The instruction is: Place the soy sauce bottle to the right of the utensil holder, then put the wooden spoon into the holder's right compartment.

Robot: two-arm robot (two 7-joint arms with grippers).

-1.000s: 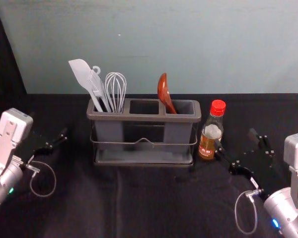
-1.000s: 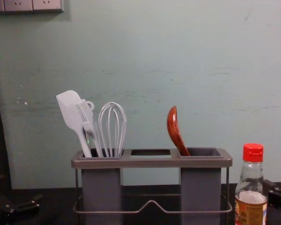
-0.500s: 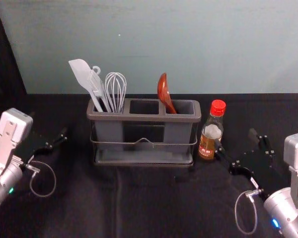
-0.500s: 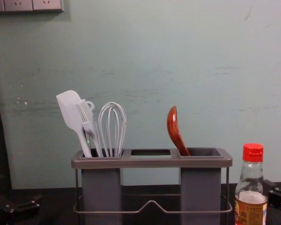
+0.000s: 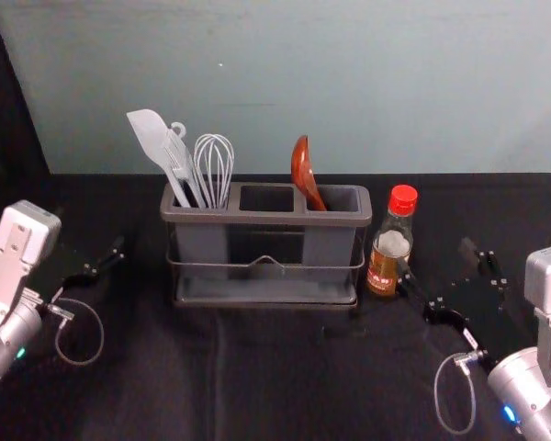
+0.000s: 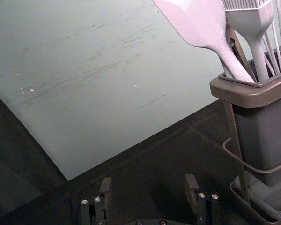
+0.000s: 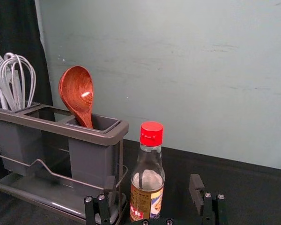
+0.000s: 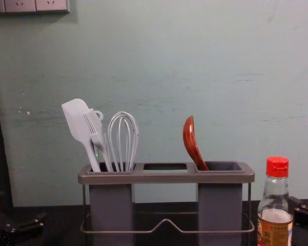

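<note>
Red-capped, the soy sauce bottle [image 5: 383,269] stood upright right of the frame's centre, beside the utensil holder [image 5: 266,219], whose right compartment held the wooden spoon [image 5: 301,170]. The right claw [image 5: 433,256] hung near the bottle, jaws apart; the left claw [image 5: 90,231], also spread, was parked centre left.

Backs onto a scuffed grey-green wall [image 8: 159,61] past the far edge of the black-covered tabletop [image 5: 275,386]. Has sockets [image 8: 21,5] high at left, dark cloth [image 5: 7,110] by the far left corner.

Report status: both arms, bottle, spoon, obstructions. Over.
Left end effector open; right end effector open, near bottle. Bottle upright, right of holder. Spoon in right compartment. No obstruction seen.
</note>
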